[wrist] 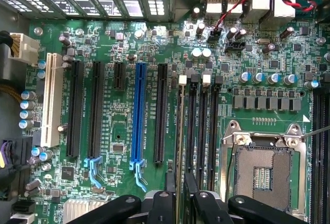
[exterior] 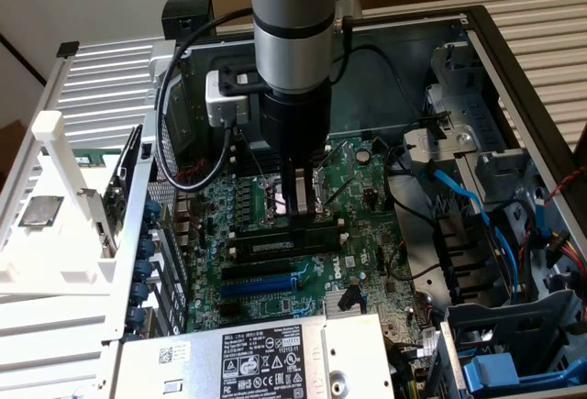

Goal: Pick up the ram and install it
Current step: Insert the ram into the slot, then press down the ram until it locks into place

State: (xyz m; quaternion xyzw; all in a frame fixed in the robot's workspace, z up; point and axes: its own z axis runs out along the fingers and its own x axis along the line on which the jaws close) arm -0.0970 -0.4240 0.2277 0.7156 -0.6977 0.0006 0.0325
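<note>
Exterior view: the arm drops straight into the open case (exterior: 509,83), with the gripper (exterior: 295,219) right over the memory slots. A black cable (exterior: 172,156) loops off the wrist on the exterior view's left, blue cables (exterior: 459,193) crowd the right, and the power supply (exterior: 266,358) sits nearest the camera. The ram (exterior: 268,247) stands on edge in a slot just under the fingertips. Its long axis runs across the view, parallel to the blue slot (exterior: 261,285).

Wrist view: the gripper (wrist: 180,193) straddles the ram (wrist: 180,131), seen edge-on. The jaws stand a little apart with slim gaps on either side, not clamping. The stick sits between a black slot (wrist: 161,113) and the empty memory slots (wrist: 201,126), running lengthwise with them. The CPU socket (wrist: 265,170) lies beyond.
</note>
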